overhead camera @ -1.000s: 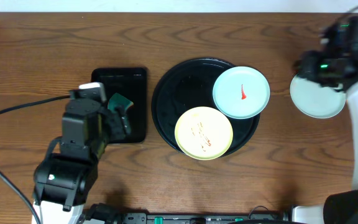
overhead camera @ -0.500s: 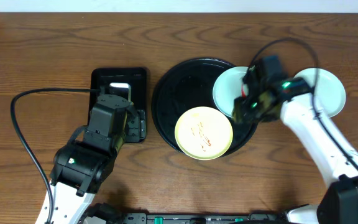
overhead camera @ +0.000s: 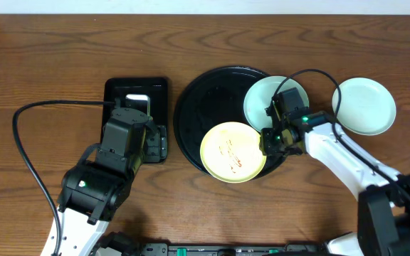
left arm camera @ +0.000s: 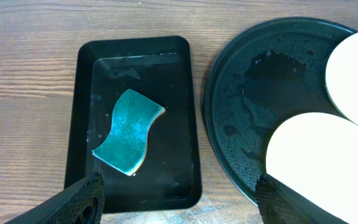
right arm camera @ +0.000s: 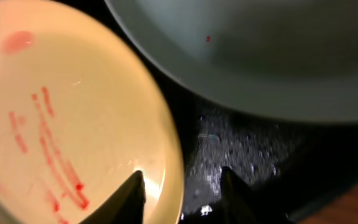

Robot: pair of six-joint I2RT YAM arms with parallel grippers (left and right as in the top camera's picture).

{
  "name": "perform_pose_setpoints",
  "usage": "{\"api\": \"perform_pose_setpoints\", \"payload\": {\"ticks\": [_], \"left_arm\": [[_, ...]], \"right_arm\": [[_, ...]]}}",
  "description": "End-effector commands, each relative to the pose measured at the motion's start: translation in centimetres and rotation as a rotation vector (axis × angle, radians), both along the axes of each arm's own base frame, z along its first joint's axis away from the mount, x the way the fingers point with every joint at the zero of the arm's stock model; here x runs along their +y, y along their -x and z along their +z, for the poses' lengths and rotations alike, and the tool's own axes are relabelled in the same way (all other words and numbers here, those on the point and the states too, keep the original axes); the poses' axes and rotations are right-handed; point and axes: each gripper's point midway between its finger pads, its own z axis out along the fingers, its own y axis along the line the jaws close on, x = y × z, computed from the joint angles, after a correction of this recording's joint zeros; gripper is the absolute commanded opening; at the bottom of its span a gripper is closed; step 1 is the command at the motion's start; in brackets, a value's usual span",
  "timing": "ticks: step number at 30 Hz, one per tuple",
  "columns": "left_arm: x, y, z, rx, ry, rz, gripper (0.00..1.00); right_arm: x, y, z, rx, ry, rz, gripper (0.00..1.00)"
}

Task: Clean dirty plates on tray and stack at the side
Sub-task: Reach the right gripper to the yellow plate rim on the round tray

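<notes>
right gripper [overhead camera: 272,139] shifts from mint plate [overhead camera: 258,99] to yellow plate [overhead camera: 230,153] on round tray [overhead camera: 198,114], jaws part-spread astride its rim; left gripper [left arm camera: 179,202] spread wide above sponge [left arm camera: 127,130]. streaked plate likely next for cleaning.

Left arm [overhead camera: 91,188]: black boxy housings, white lower link, thick black cable [overhead camera: 20,135] looping off it. Right arm [overhead camera: 347,160]: white rounded links, black wrist block with green LED [overhead camera: 303,119], thin black cable [overhead camera: 319,71] arcing over. Left fingers [left arm camera: 82,198] and right fingers [right arm camera: 132,190]: plain black, tapered.
</notes>
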Motion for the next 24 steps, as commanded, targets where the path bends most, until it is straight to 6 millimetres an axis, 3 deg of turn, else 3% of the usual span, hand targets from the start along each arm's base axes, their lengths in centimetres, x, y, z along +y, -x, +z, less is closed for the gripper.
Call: {"api": "perform_pose_setpoints", "payload": {"ticks": [1,4,7,8,24], "left_arm": [[0.2,-0.2,0.9,-0.027,-0.007,0.005,0.78],[0.2,-0.2,0.9,-0.027,-0.007,0.005,0.78],[0.2,-0.2,0.9,-0.027,-0.007,0.005,0.78],[0.2,-0.2,0.9,-0.026,-0.007,0.005,0.79],[0.2,-0.2,0.8,-0.025,-0.007,0.006,0.78]], "right_arm": [[0.9,0.7,-2.2,0.056,-0.005,0.017,0.31],[2.0,0.8,-3.1,0.085,-0.051,0.03,0.25],[2.2,0.8,-3.9,0.097,-0.054,0.034,0.02],[2.3,0.7,-3.9,0.093,-0.055,0.035,0.01],[5.9,-5.8,-0.3,-0.139,-0.166,-0.032,0.01]]}}
